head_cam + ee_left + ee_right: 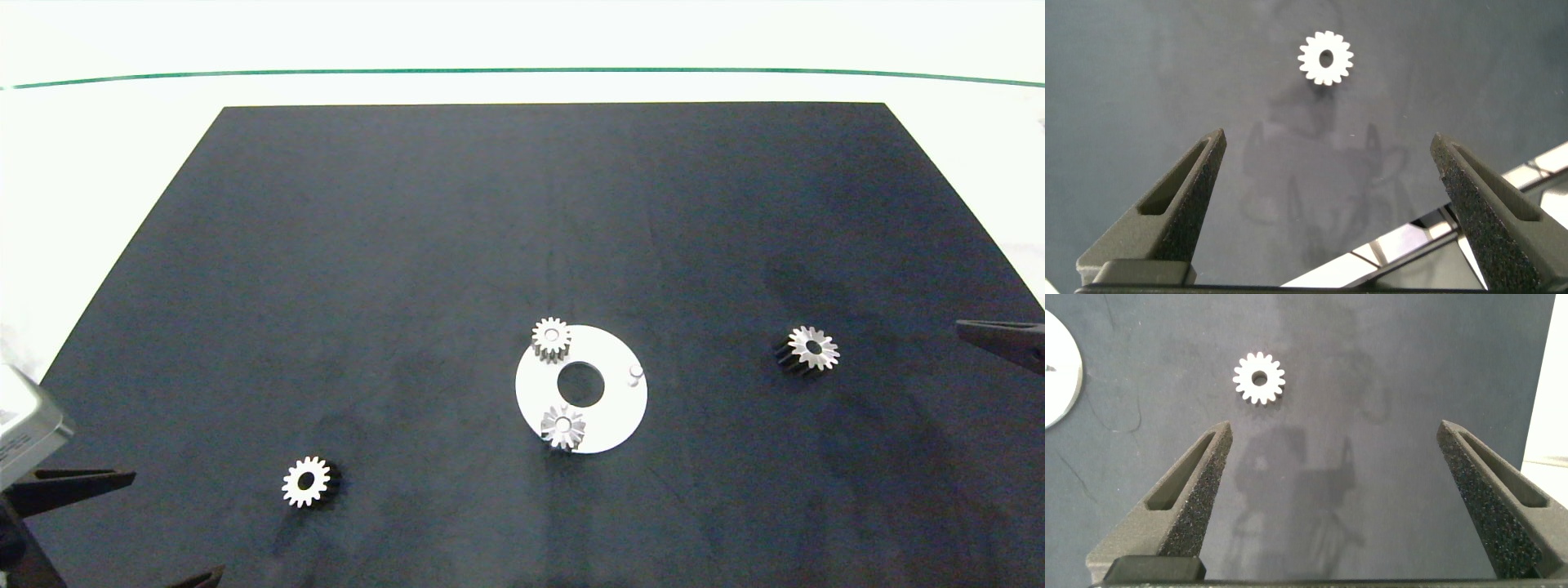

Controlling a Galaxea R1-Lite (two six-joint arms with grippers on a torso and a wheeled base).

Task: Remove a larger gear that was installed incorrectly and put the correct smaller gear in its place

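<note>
Head view, with both wrist views. The larger gear (563,427) sits on a peg at the near edge of the white disc (608,408), its axis upright, so a lift must go straight up. A short-toothed gear (551,338) occupies the far peg; a third peg (635,374) stands bare. One loose gear (308,481) with a wide bore, judged to be the smaller gear, lies flat on the black mat (408,245) of the counter, left of the disc and ahead of the left tool (1327,204). Another loose gear (808,349) lies right of the disc, ahead of the right tool (1335,498). Both tools hang with fingers spread wide, holding nothing, at the mat's left and right margins; neither is clearly nearer the disc.
</note>
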